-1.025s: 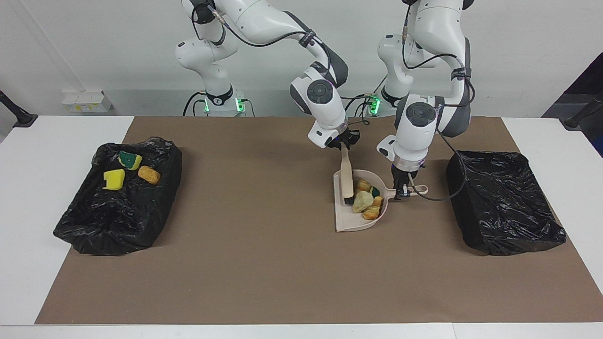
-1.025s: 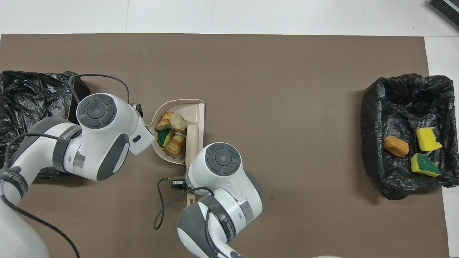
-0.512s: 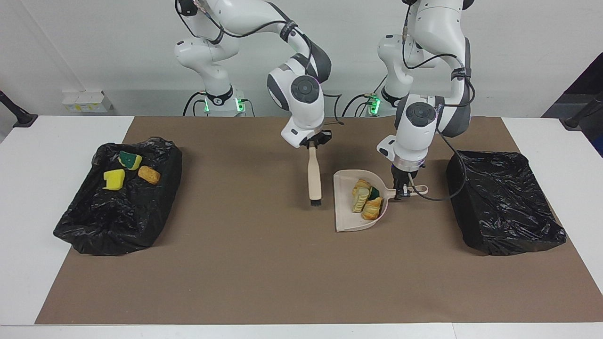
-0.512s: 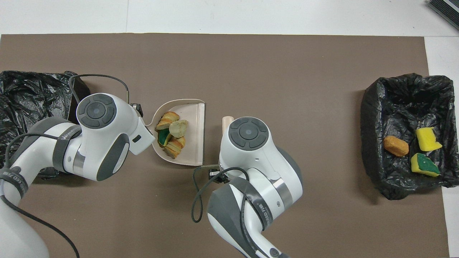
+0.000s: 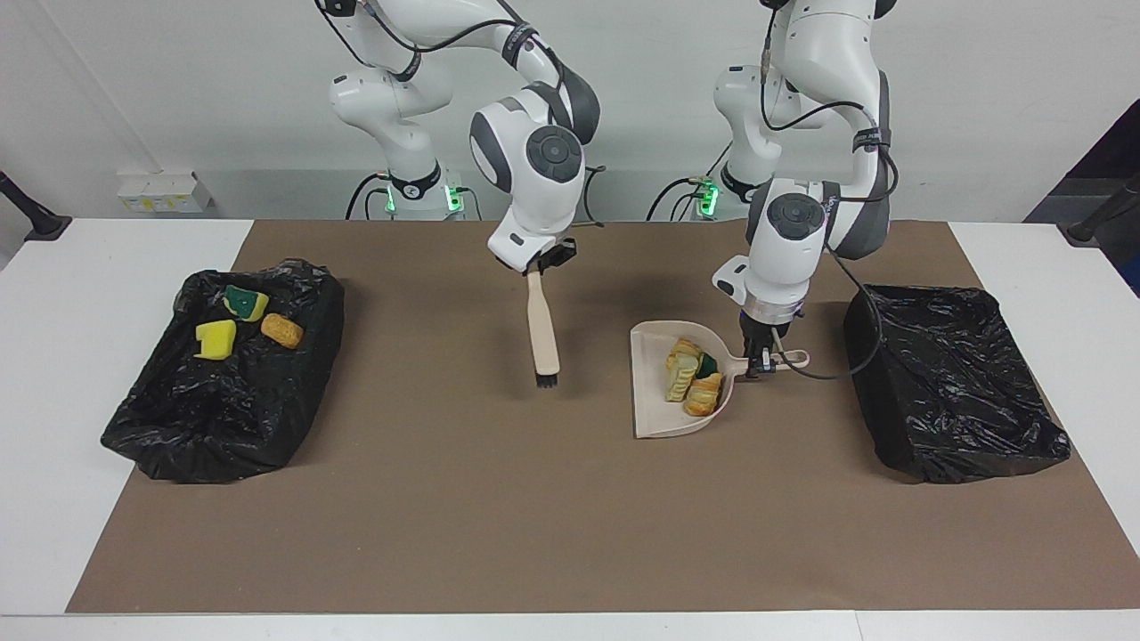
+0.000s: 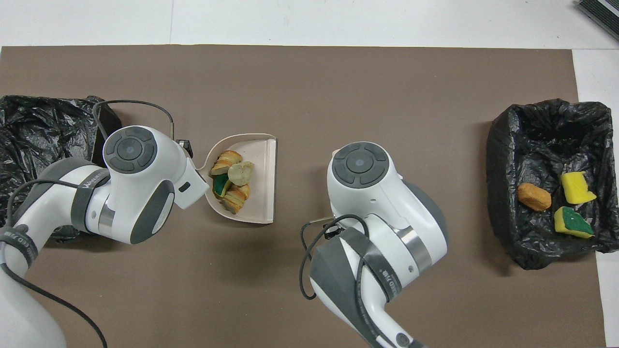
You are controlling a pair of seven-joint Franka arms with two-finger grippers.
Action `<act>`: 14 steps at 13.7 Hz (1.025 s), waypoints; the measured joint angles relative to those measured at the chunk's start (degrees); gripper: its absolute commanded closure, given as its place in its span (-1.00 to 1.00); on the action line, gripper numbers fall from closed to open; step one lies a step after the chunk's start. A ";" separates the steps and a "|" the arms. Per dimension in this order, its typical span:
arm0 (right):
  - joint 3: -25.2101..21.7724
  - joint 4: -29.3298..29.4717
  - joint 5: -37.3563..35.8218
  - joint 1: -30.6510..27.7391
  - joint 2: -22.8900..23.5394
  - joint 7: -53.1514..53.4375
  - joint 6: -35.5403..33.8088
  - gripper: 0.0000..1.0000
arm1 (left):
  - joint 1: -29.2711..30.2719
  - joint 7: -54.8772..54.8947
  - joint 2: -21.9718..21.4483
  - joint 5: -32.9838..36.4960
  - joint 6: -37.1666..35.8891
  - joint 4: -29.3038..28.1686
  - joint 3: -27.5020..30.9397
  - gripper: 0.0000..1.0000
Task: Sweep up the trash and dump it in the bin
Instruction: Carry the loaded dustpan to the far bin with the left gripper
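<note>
A beige dustpan (image 5: 655,401) lies on the brown mat and holds several chunks of trash (image 5: 690,378), yellow, green and orange-brown. My left gripper (image 5: 761,363) is shut on the dustpan's handle. My right gripper (image 5: 539,267) is shut on the handle of a beige brush (image 5: 541,329). The brush hangs bristles down over the bare mat, beside the dustpan toward the right arm's end. In the overhead view the dustpan (image 6: 268,183) and its trash (image 6: 231,181) show, but both grippers and the brush are hidden under the arms.
A black-lined bin (image 5: 953,383) stands at the left arm's end, right beside the dustpan handle, with nothing showing in it. Another black-lined bin (image 5: 223,401) at the right arm's end holds three sponge pieces (image 5: 215,340).
My right gripper has lifted the brush out of the dustpan and carried it toward the right arm's end. The chunks in the pan settled slightly. The left arm has not moved.
</note>
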 measured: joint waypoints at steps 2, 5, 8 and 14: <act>-0.01 0.23 -0.03 -2.81 -0.70 -4.59 -0.87 1.00 | 0.07 0.00 0.00 -0.01 0.00 -0.03 0.02 1.00; -0.03 0.24 -0.03 -5.47 -2.22 -8.72 -4.61 1.00 | 0.54 0.05 0.00 -0.01 -0.03 0.02 0.29 1.00; -0.05 -0.90 -0.03 -6.62 -3.00 -10.65 -6.18 1.00 | 2.42 0.67 -0.04 0.07 -0.03 0.46 0.52 1.00; 0.31 -15.01 4.62 -4.33 -10.31 -10.74 6.21 1.00 | 4.87 2.13 -1.38 0.10 -0.32 2.09 0.85 1.00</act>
